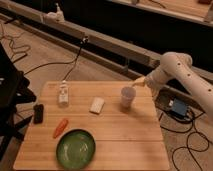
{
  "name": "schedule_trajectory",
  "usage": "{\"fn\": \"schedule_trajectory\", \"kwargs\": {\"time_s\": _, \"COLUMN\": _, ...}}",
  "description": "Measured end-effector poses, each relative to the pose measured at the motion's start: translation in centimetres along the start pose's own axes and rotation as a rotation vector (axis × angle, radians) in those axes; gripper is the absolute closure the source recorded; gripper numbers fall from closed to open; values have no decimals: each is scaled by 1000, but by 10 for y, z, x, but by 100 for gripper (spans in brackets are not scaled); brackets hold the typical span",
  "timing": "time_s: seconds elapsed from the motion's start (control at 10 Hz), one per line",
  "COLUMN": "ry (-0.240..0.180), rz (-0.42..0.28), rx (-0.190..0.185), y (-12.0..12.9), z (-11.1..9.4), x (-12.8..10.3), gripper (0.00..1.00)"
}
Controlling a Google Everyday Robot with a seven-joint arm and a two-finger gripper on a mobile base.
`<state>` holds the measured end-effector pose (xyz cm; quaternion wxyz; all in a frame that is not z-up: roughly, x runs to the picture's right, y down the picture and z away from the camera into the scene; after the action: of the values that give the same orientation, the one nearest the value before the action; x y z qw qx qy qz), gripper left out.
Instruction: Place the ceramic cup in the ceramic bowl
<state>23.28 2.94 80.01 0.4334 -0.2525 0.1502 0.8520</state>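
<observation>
Cut-off and indistinct parts.
Right of the ceramic cup (pixel 128 96), the arm (pixel 186 76) leaves the right edge; the gripper (pixel 140 81), just beside the cup's rim, jaws apart, is a pale blur.

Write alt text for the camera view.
The robot's open hand hangs just right of the rim of the whitish ceramic cup, toward the far right of the wooden table. The green ceramic bowl sits empty near the front edge; a white block lies left of the cup.
</observation>
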Motion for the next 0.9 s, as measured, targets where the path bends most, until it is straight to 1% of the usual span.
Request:
{"fn": "schedule_trajectory", "kwargs": {"time_s": 0.1, "ry": 9, "rz": 12, "rx": 4, "y": 2, "z": 10, "x": 1, "gripper": 20}}
{"fn": "schedule_trajectory", "kwargs": {"time_s": 0.4, "ry": 54, "rz": 37, "rx": 10, "y": 11, "z": 39, "x": 12, "gripper": 20}}
{"fn": "schedule_trajectory", "kwargs": {"time_s": 0.5, "ry": 62, "rz": 37, "rx": 13, "y": 12, "z": 44, "x": 14, "gripper": 20}}
{"fn": "schedule_trajectory", "kwargs": {"time_s": 0.6, "ry": 81, "rz": 42, "rx": 17, "y": 15, "z": 53, "x": 19, "gripper": 21}}
{"fn": "schedule_trajectory", "kwargs": {"time_s": 0.7, "ry": 100, "rz": 52, "rx": 20, "y": 16, "z": 62, "x": 22, "gripper": 25}}
{"fn": "schedule_trajectory", "kwargs": {"time_s": 0.8, "ry": 113, "rz": 60, "rx": 18, "y": 17, "z": 67, "x": 24, "gripper": 33}}
{"fn": "schedule_trajectory", "kwargs": {"time_s": 0.9, "ry": 131, "rz": 73, "rx": 22, "y": 16, "z": 76, "x": 25, "gripper": 45}}
